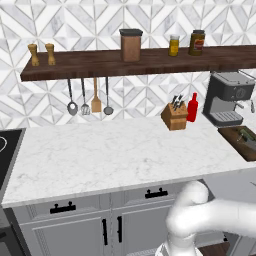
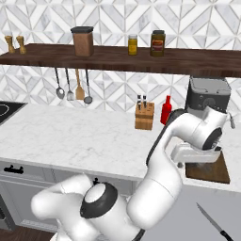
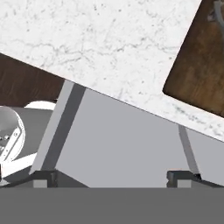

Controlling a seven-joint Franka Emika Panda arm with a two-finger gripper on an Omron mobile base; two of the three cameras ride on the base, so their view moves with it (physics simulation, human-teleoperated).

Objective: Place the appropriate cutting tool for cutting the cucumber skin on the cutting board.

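1. Presently the end effector [image 3: 113,177] hangs over the front edge of the surface [image 1: 110,150]. Its fingertips [image 3: 43,177] are spread wide with nothing between them.
2. The cutting board [image 2: 209,172] lies at the right end of the surface, in front of the coffee machine [image 1: 227,97]. In the right base view the end effector sits just above the board's near-left corner.
3. The cucumber [image 1: 246,134] rests on the board towards its back, so the board's bare front part looks like the free spot for a tool.
4. A knife [image 2: 212,221] lies on a flat grey area below and in front of the surface, probably an open drawer [image 3: 131,140]. Its blade points up-left and its dark handle lies towards the corner of the picture.
5. More handles stand in the knife block [image 1: 174,116] beside the red bottle [image 1: 192,107], well back from the arm.
6. My guess is that the open hand points down because the pick comes next, with the low knife the nearest candidate. Whether it suits peeling skin I cannot tell.
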